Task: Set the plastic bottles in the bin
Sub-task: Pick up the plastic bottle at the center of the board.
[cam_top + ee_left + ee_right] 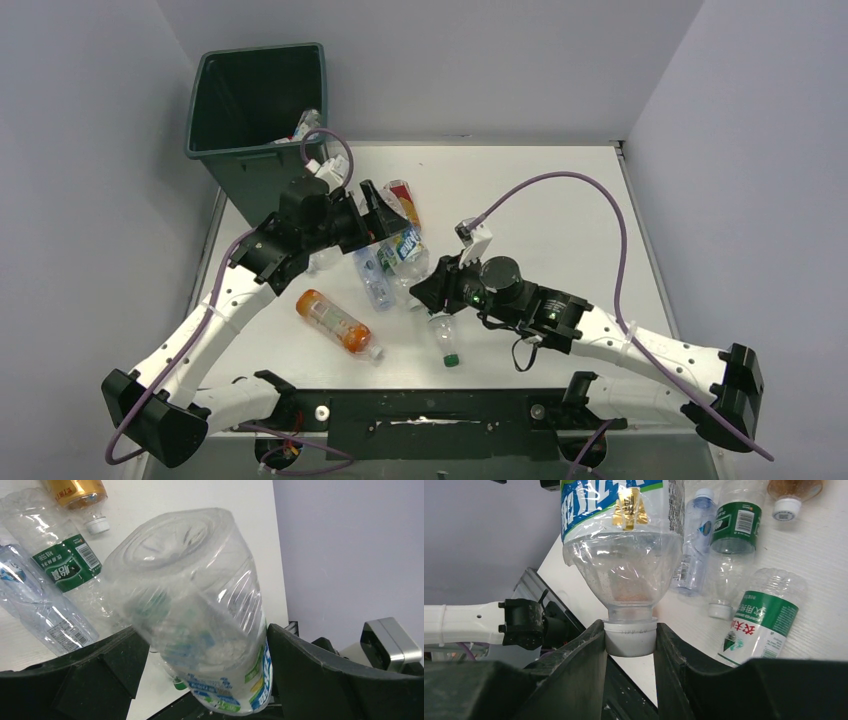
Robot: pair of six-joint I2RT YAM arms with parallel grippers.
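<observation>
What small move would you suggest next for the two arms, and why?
Probably open the right gripper: it pinches the white cap of the clear blue-and-green-labelled plastic bottle, whose body the left gripper seems to clamp, nearer the tall dark green plastic bin.

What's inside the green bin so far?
At least one clear bottle shows against the right inner wall of the bin. The rest of the inside is dark and the near wall hides the bottom, so no full count.

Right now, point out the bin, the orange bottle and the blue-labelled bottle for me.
bin point(245, 182): top view, on its front outer wall.
orange bottle point(335, 320): top view, on the middle of its body.
blue-labelled bottle point(594, 505): right wrist view, on its blue label.
</observation>
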